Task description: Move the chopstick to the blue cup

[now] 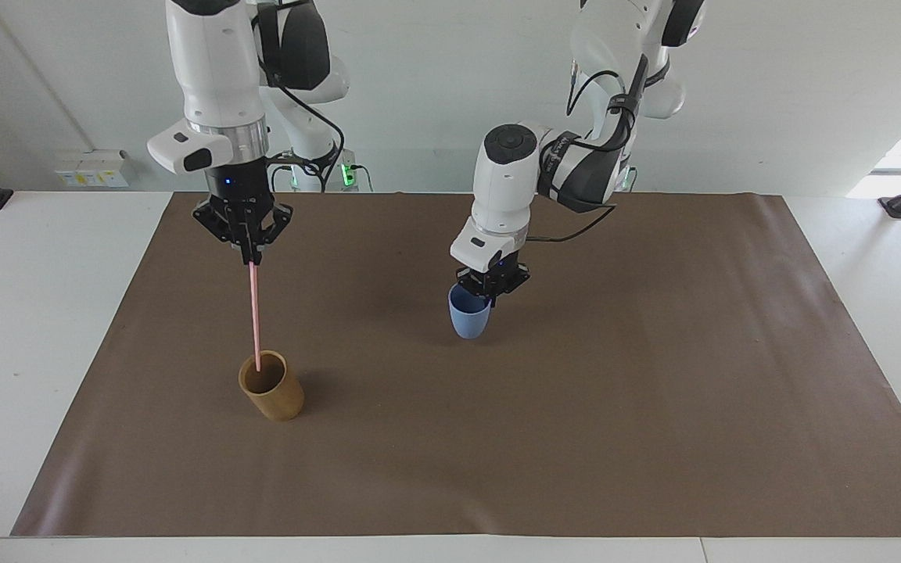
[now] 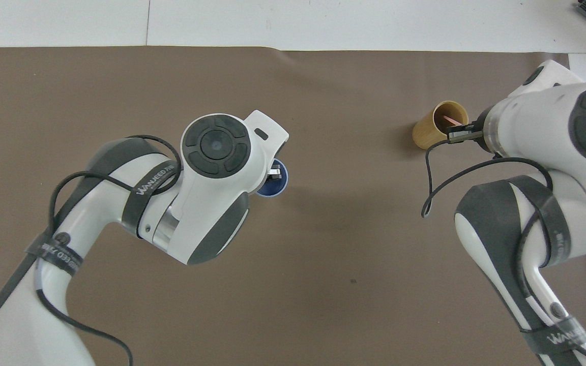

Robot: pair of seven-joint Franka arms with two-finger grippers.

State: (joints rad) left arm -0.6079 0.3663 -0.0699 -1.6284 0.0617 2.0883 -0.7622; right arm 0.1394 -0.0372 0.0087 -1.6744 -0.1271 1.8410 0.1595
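My right gripper is shut on the top end of the pale pink chopstick, which hangs nearly upright. The stick's lower tip is still just inside the mouth of the tan cup. In the overhead view the chopstick shows as a short pink sliver inside the tan cup, beside the right gripper. My left gripper is shut on the rim of the blue cup, held upright and low over the middle of the mat. From overhead the blue cup is half hidden under the left gripper.
A brown mat covers most of the white table. The tan cup stands toward the right arm's end. A black cable loops off the right wrist.
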